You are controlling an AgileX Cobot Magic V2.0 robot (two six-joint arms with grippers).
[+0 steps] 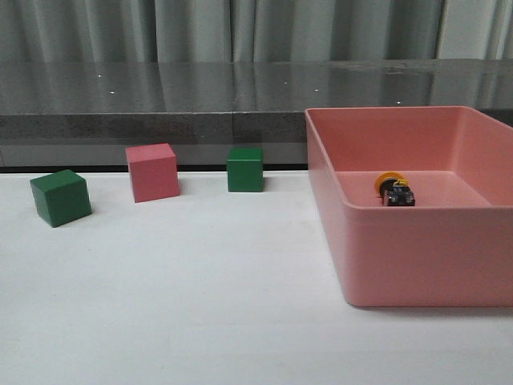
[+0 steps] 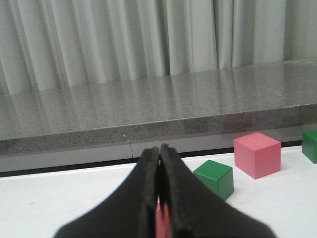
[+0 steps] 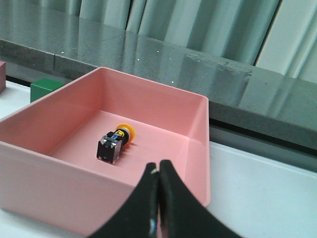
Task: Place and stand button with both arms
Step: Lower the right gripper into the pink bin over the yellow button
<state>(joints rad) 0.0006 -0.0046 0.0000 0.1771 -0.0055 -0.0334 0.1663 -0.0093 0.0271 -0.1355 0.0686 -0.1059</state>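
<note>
Yellow-capped, black-bodied, with a clear contact block at its base, the small push-button (image 1: 394, 190) lies on its side on the floor of the pink plastic bin (image 1: 417, 257) in the front view, near the middle; neither arm shows there. Two green cubes (image 1: 60, 197) (image 1: 244, 169) and a pink cube (image 1: 152, 172) stand on the white table (image 1: 200, 305), well apart from the bin.

Left wrist view: the left gripper (image 2: 159, 163) has its black fingers pressed together, holding nothing; the button is not in sight.

Right wrist view: the right gripper (image 3: 158, 181) is likewise closed and empty, with the button (image 3: 115, 142) ahead of the jaws, beyond the bin's near wall (image 3: 59, 183).

It looks light, rigid and prone to roll; the flat-sided block or cylindrical body should grip better than the domed, slippery cap.
</note>
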